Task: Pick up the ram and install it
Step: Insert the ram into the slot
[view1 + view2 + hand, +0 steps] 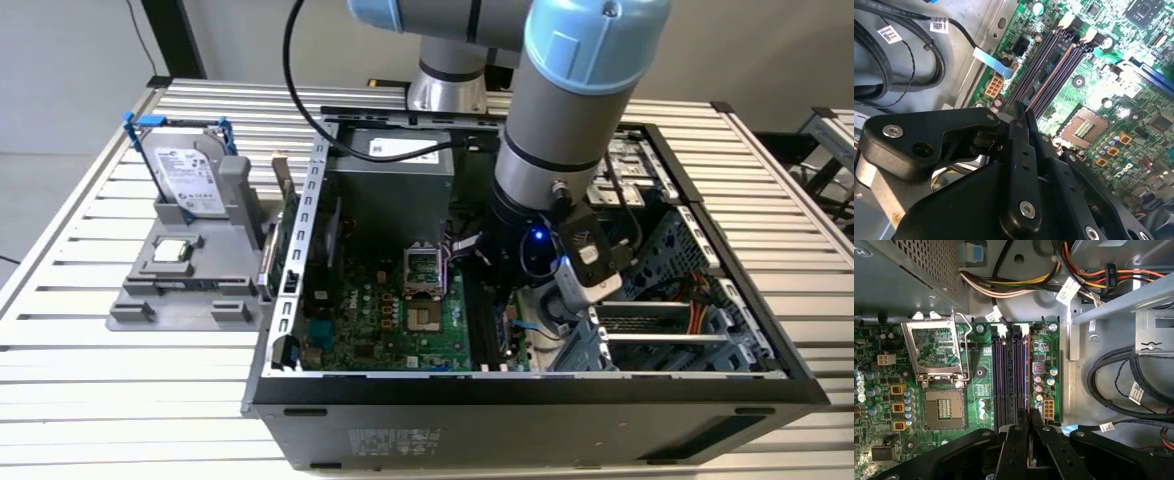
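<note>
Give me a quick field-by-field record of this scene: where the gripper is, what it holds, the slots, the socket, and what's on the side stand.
gripper: inside the open computer case, low over the motherboard
ram: thin edge visible between the closed fingers, lined up with the memory slots
memory slots: long parallel, nothing seated along their visible length
processor socket: open, retention frame raised
hard drive: upright on the grey stand, at the exterior view's left
processor chip: lying on the stand
</note>
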Controlling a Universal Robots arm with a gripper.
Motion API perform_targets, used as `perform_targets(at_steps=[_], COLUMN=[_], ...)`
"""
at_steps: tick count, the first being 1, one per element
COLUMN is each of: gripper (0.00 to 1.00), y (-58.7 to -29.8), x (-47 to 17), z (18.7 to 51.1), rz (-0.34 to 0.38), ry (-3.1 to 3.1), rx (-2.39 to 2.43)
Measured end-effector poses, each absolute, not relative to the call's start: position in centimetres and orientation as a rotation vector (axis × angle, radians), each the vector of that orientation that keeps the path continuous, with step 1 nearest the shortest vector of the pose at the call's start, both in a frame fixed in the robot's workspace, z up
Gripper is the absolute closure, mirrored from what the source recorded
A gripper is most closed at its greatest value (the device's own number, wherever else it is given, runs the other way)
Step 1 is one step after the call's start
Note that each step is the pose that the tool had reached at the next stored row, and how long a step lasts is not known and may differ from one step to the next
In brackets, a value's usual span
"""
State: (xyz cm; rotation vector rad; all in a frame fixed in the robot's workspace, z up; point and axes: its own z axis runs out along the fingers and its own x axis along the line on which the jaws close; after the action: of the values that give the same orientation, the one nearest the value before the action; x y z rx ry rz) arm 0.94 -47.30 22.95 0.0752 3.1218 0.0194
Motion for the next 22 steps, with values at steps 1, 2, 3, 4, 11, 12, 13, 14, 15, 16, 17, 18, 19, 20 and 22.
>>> perform_targets(at_steps=[1,2,3,4,11,12,13,14,15,16,17,18,19,20,22], gripper=[1.00,1.00,1.00,1.00,1.00,1.00,1.00,1.00,1.00,1.00,1.00,1.00,1.00,1.00,1.00], y=[-47.31,-47.30,-47.30,-47.30,-47.31,-47.31,-47.31,-47.30,-47.30,-47.31,-47.31,-47.30,-47.30,-47.30,-47.30], x=[0.94,0.94,0.95,0.99,1.08,1.08,1.07,1.07,1.07,1.06,1.05,1.05,1.03,1.00,0.99], z=[22.91,22.80,22.62,22.47,22.36,22.35,22.32,22.28,22.27,22.27,22.27,22.26,22.25,22.25,22.25], rz=[0.019,0.019,0.019,0.019,0.007,0.006,0.007,0.007,0.006,0.006,0.006,0.006,0.006,0.007,0.007], ry=[3.122,3.122,3.121,3.121,3.119,3.119,3.119,3.119,3.119,3.119,3.119,3.119,3.119,3.119,3.119], rx=[0.075,0.075,0.075,0.075,0.074,0.074,0.074,0.074,0.074,0.073,0.072,0.071,0.068,0.066,0.062])
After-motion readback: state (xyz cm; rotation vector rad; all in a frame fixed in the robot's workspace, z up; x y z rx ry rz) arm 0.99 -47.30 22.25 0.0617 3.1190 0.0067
